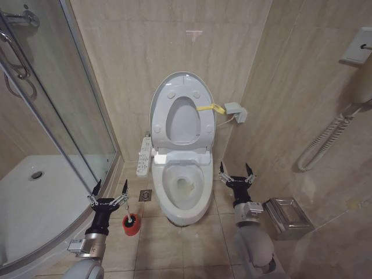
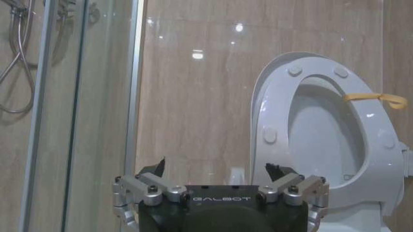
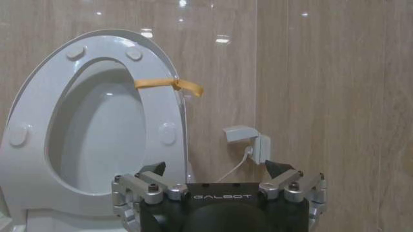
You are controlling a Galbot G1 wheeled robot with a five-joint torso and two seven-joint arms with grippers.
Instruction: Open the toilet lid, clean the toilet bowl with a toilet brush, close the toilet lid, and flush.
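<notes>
Both grippers, left (image 1: 108, 191) and right (image 1: 235, 172), hold jaws wide, empty.

Even, fairly bright indoor light from overhead; small ceiling-lamp glints speckle the glossy beige wall tiles (image 2: 193, 96) behind the raised toilet lid (image 1: 181, 110); soft shadows only; the head view bends at its edges; the shower glass (image 1: 64, 110) shows faint reflections; both wrist views look slightly soft.
</notes>
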